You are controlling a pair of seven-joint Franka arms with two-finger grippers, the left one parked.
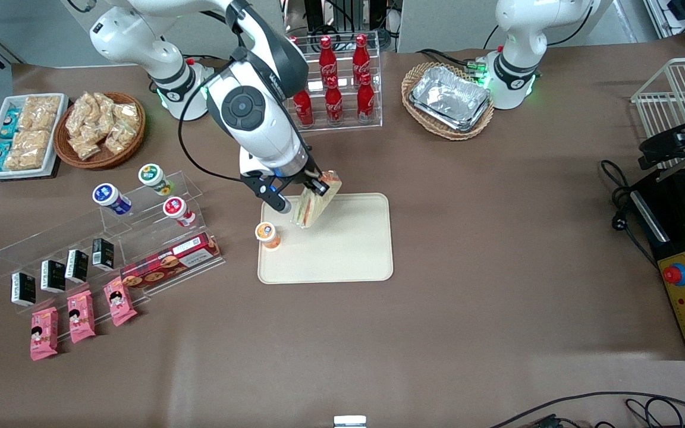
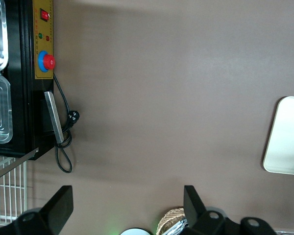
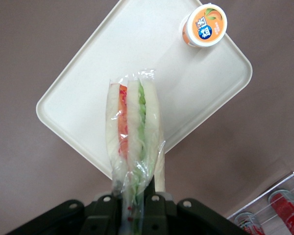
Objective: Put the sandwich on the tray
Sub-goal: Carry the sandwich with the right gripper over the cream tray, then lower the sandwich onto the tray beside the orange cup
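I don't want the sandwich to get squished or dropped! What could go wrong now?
The gripper holds the sandwich only by its wrap's top edge, above the tray, so it might slip out. It hangs over the tray's rim, so it could land half off. The orange-lidded cup stands close and could get bumped.

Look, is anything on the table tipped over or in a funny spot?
Nothing is spilled. The sandwich dangles tilted from the hand, above the tray, not yet set down. An orange-lidded cup stands upright on the tray's edge.
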